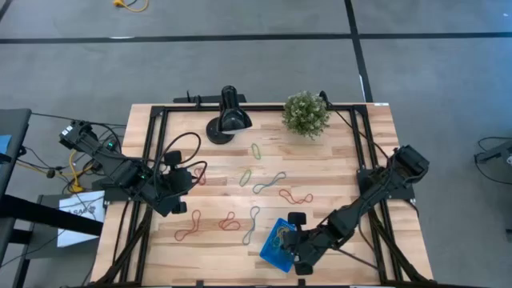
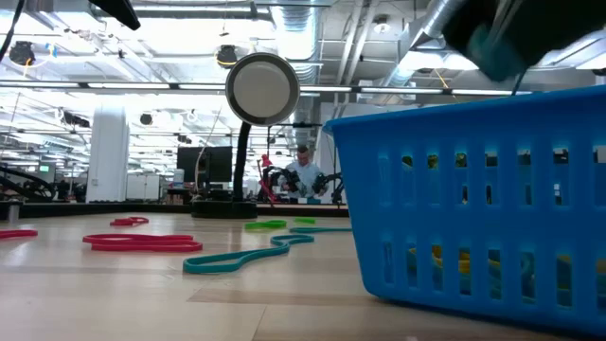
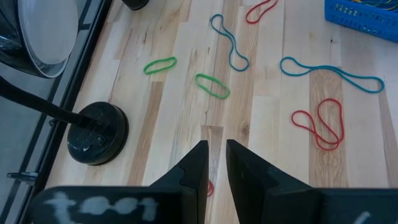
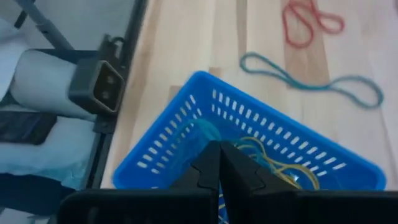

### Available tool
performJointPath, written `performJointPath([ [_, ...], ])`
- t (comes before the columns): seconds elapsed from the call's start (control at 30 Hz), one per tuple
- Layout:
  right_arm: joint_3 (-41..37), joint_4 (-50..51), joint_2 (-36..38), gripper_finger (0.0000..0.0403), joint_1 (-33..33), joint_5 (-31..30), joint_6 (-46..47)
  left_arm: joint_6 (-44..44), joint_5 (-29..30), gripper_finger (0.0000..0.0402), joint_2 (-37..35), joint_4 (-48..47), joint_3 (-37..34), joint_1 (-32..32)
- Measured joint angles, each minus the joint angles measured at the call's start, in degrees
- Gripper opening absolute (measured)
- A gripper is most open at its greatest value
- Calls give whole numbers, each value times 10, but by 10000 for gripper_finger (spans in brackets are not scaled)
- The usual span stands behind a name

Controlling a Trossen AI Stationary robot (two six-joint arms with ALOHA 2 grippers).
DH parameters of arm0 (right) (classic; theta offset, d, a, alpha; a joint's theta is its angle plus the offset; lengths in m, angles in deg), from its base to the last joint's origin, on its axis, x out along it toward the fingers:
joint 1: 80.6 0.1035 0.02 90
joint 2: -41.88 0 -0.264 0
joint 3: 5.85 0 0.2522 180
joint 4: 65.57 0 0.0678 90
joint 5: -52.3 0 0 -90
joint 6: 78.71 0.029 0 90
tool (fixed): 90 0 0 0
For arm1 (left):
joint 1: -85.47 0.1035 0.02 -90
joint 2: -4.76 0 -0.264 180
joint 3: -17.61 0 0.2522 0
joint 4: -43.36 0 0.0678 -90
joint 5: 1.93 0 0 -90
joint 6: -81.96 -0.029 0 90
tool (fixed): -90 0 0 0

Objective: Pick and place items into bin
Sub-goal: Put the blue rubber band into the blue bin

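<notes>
Several limp bands lie loose on the wooden table: red [image 1: 190, 232], red [image 1: 296, 195], teal [image 1: 270, 182], green [image 1: 257, 150]. The left wrist view shows green [image 3: 212, 86], teal [image 3: 333, 73] and red [image 3: 320, 123] ones. The blue bin [image 1: 276, 250] stands near the table's near edge and has yellow and teal bands inside [image 4: 280, 158]. My right gripper [image 4: 219, 152], shut, hangs over the bin [image 4: 186, 124]. My left gripper [image 3: 216, 152] is high at the table's left [image 1: 184, 184], its fingers a narrow gap apart over a bit of red band [image 3: 210, 186]. My left gripper has a short piece of red band showing in the gap between its fingers, but I cannot tell whether either finger touches it. My right gripper points down into the bin close to a teal band [image 4: 200, 132]; whether the shut fingers touch it cannot be told.
A black lamp [image 1: 228, 116] and a green plant [image 1: 306, 114] stand at the far edge. A black cable loop [image 1: 180, 148] lies beside my left arm. The lamp base [image 3: 96, 132] is close to my left gripper. Black frame rails run along the table's sides.
</notes>
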State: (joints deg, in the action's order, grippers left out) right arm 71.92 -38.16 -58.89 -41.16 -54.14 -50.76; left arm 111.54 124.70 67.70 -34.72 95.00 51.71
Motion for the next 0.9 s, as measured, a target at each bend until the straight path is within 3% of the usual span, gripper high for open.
performJointPath([
  [0.17, 0, 32, -15, 19, -32, 23, 73, 0, 0, 46, 0, 0, 0, 0],
  [0.4, 0, 49, -16, 65, -56, 64, 81, 0, 7, 46, 0, 12, 0, 0],
  [0.63, 0, 52, -16, 77, -60, 67, 71, 1, 46, 46, 0, 18, 0, 0],
  [0.9, 0, 82, 34, 61, -75, 3, 6, -26, 33, 46, 0, 108, 0, 25],
])
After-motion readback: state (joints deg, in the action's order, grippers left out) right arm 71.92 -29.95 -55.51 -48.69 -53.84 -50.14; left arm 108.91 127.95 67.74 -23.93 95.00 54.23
